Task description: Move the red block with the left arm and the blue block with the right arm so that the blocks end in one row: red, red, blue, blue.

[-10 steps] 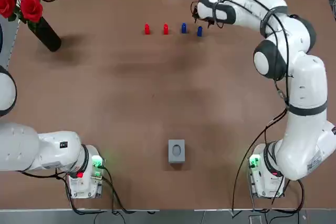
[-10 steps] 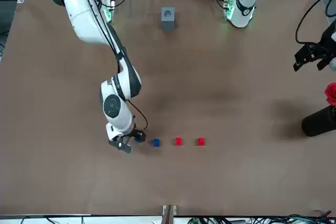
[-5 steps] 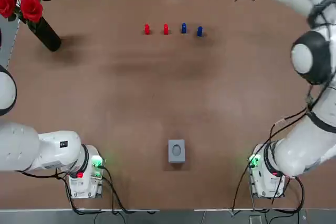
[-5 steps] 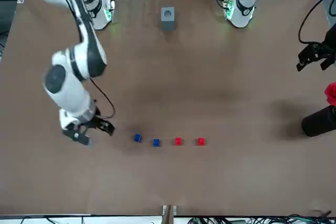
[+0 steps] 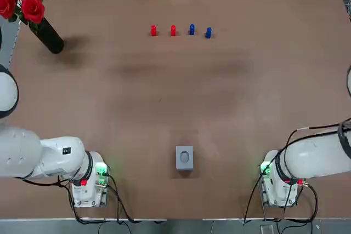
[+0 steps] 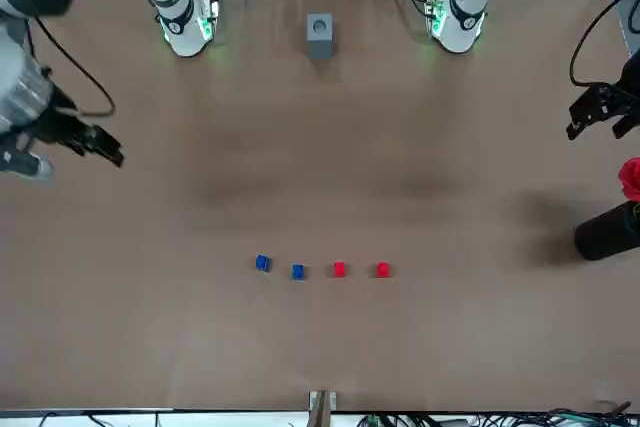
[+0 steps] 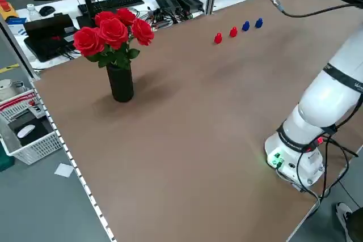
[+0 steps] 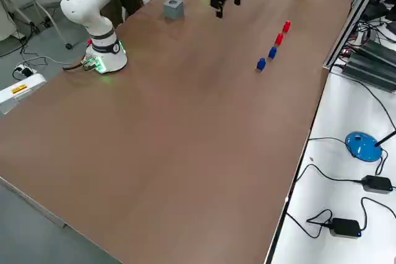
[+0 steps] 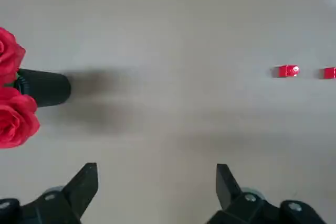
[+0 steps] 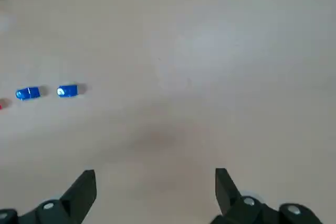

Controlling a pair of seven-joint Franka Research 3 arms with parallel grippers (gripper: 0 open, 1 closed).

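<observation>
In the upper middle of the top view we see four small blocks in a short line, running across the frame. From left to right we count the first red block (image 5: 153, 30), the second red block (image 5: 173, 30), the first blue block (image 5: 192, 29) and the second blue block (image 5: 208, 33). Each stands upright, apart from its neighbours, at roughly even gaps. The second blue block sits slightly lower in the frame than the other three, so the row bends a little at its right end.

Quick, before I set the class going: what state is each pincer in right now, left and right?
Left pincer: open, holding nothing.
Right pincer: open, holding nothing.
</observation>
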